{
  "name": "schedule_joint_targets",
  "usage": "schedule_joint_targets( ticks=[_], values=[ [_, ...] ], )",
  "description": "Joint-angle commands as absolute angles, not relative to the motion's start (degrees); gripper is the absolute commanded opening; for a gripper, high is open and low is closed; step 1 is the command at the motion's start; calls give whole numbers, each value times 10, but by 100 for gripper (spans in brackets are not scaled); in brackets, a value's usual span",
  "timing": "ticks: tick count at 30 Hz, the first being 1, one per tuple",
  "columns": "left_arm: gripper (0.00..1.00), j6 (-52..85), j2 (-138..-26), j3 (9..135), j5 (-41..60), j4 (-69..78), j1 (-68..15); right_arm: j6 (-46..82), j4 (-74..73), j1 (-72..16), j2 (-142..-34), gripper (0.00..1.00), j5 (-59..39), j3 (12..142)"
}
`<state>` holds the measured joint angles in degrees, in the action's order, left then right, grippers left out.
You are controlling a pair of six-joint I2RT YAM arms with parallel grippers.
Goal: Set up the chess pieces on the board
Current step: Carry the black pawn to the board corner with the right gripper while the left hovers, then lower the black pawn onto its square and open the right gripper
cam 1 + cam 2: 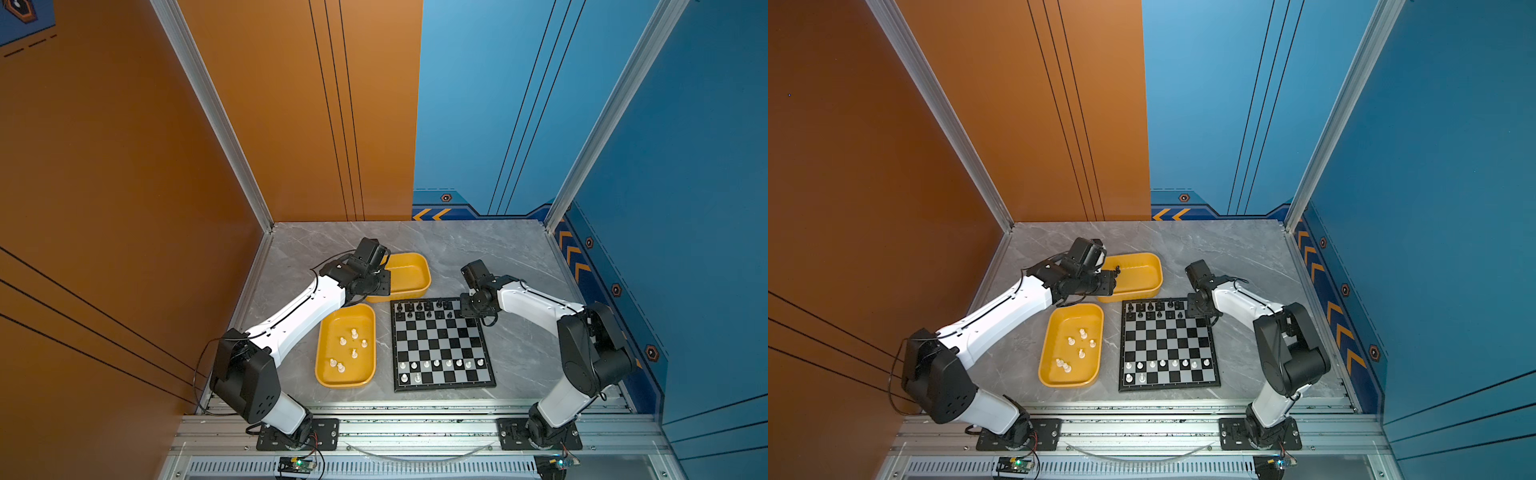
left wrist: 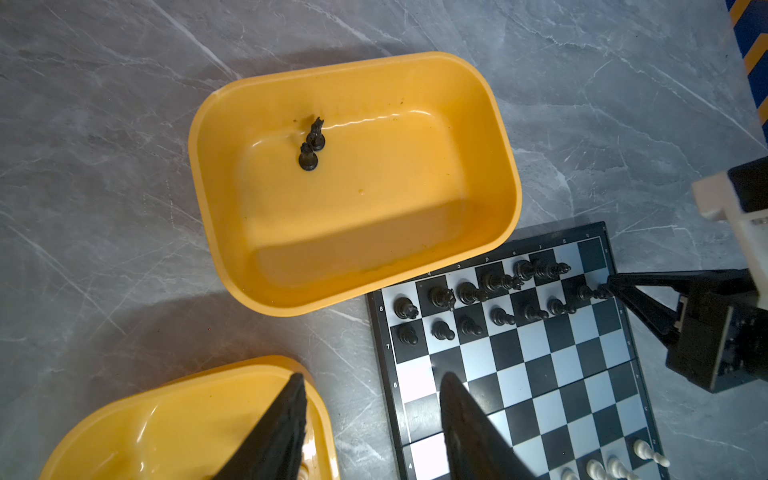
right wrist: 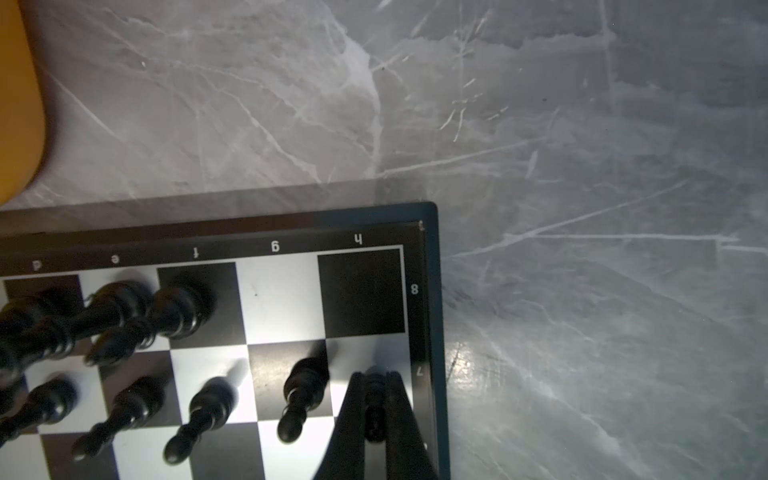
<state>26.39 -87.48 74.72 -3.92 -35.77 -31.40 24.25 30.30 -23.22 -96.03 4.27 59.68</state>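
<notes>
- Lower centre of both top views: board (image 1: 442,345), flat on the grey marble table (image 1: 478,253); upper right corner hidden beneath the right arm's wrist (image 1: 478,299).
- Along the board's upper edge: black chess pieces (image 1: 419,307) in two rows, too small in the top views for telling kinds; nearest ones blurred and cut off in the right wrist view.
- Near the board's lower edge: white chess pieces (image 1: 436,364), a row of eight, plus two more on the last row at lower left.
- Right gripper (image 3: 376,379): pinches a black pawn (image 3: 375,415) between fingers drawn together, over the pale square by the printed 7, at the board's corner; contact between pawn base and square impossible to judge; hides under its own wrist in both top views.
- Left gripper (image 2: 372,384): hangs with fingers (image 2: 286,424) apart and nothing between them, above the table strip and board edge; shows fingertips only in the left wrist view, roots cut off by the frame; lies concealed below the left arm (image 1: 307,307) in both top views.
- Upper centre of the tabletop: far yellow tray (image 1: 411,276), left end covered by the left arm; holds two dark pieces (image 2: 312,143) just beside each other, one horse-headed, the other hard to name.
- Left of the board: near yellow tray (image 1: 328,328), with six loose white pieces (image 1: 354,333), kinds unclear.
</notes>
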Motion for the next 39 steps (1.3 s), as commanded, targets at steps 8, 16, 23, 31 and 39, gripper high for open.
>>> schedule_joint_targets(
  ticks=[8,16,23,31,39],
  values=[
    [53,252,-884,768,-43,-372,-308,244,308,-230,-973,11,39,614],
    [53,250,-889,772,-40,-372,-308,240,315,-230,-964,16,40,622],
    [53,249,-891,774,-38,-372,-307,238,323,-230,-953,20,40,630],
    [53,247,-894,779,-41,-372,-306,236,340,-229,-923,34,51,637],
    [54,243,-938,788,-67,-378,-297,231,383,-229,-865,55,60,681]
  ],
)
